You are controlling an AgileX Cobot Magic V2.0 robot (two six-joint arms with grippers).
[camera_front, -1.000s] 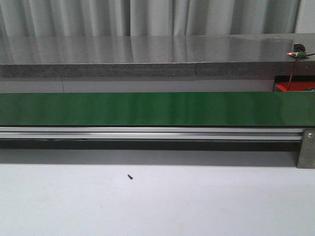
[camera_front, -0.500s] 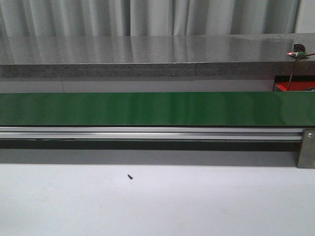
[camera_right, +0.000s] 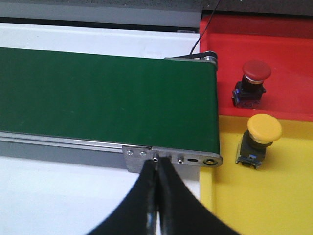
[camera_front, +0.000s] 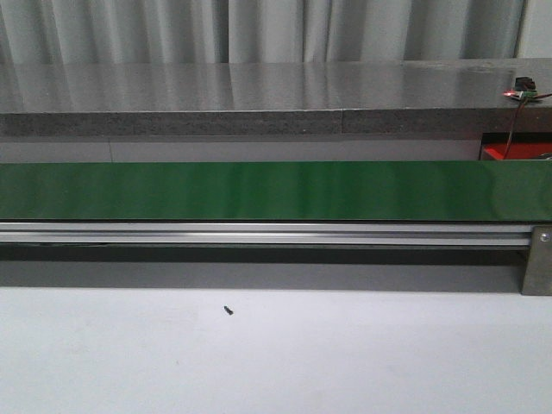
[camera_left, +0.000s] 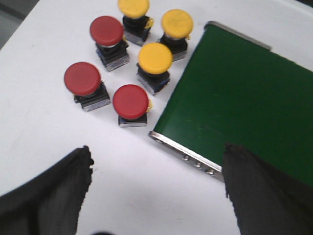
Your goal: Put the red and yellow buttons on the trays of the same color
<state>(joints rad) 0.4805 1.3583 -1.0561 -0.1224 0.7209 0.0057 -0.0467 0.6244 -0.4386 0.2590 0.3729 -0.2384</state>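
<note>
Six buttons lie beyond the left arm's parted jaws

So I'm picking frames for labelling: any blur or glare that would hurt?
Left wrist view: the left hand is a soft, dark blur at the edge, the buttons slightly soft. Front view: sharp, with sheen streaks on the green belt. Right wrist view: crisp, evenly lit, the right hand closed.

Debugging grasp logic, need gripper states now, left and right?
Left gripper: open, holding nothing.
Right gripper: shut, jaws together, nothing between them.
</note>
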